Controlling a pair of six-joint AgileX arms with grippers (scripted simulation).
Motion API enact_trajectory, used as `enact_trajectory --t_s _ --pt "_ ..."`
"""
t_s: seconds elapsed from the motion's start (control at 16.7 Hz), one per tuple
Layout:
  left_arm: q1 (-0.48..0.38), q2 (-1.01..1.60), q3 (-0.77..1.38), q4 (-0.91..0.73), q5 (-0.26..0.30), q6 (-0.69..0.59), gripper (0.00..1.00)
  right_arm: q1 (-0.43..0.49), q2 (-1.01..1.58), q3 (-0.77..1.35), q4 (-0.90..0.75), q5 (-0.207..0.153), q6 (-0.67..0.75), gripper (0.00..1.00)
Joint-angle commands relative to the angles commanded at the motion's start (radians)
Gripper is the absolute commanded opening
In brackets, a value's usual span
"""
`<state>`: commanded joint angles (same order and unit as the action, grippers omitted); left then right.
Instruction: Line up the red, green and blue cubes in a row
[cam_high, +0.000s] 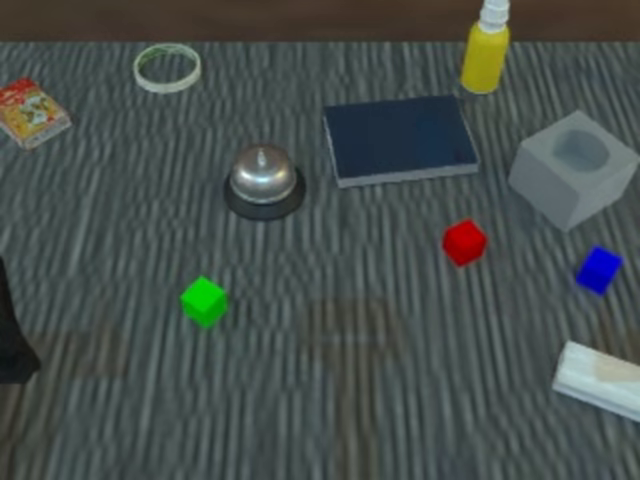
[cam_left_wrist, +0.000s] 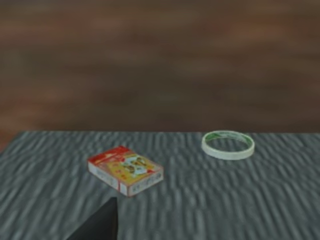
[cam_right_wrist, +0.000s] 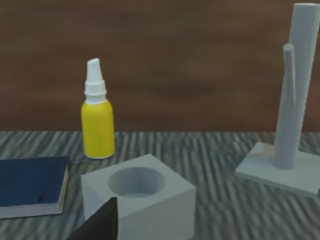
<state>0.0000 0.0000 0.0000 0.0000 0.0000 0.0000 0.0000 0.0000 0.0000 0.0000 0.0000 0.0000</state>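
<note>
Left arm (cam_high: 12, 335) is seen parked at the table's left edge; only a dark tip shows, jaw state cannot be told. Green cube (cam_high: 204, 300) is placed left of centre, near the front, well apart from the other two and nearest the left arm. Red cube (cam_high: 464, 242) sits right of centre, in front of the blue book (cam_high: 400, 138). Blue cube (cam_high: 599, 270) lies near the right edge, just in front of the grey hollowed block (cam_high: 572, 168). Right arm (cam_high: 600, 380) is not seen in the top view; jaw state cannot be told either. No cube is gripped. Cubes are equal-sided, so no long axis matters. Judged: row not yet started; red and blue suit the right arm, green the left.
</note>
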Motion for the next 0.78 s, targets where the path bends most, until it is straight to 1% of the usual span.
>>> enact_trajectory --t_s 0.18,0.36,0.54,0.78 --pt "0.0 0.0 0.0 0.0 0.0 0.0 1.0 0.003 0.01 0.01 -0.007 -0.001 -0.001 1.0" --pt "0.0 0.0 0.0 0.0 0.0 0.0 1.0 0.027 0.101 0.1 -0.069 -0.003 -0.005 1.0" --pt "0.0 0.0 0.0 0.0 0.0 0.0 1.0 0.066 0.288 0.282 -0.184 -0.004 -0.014 1.0" --pt "0.0 0.0 0.0 0.0 0.0 0.0 1.0 0.132 0.681 0.625 -0.394 -0.001 -0.031 1.0"
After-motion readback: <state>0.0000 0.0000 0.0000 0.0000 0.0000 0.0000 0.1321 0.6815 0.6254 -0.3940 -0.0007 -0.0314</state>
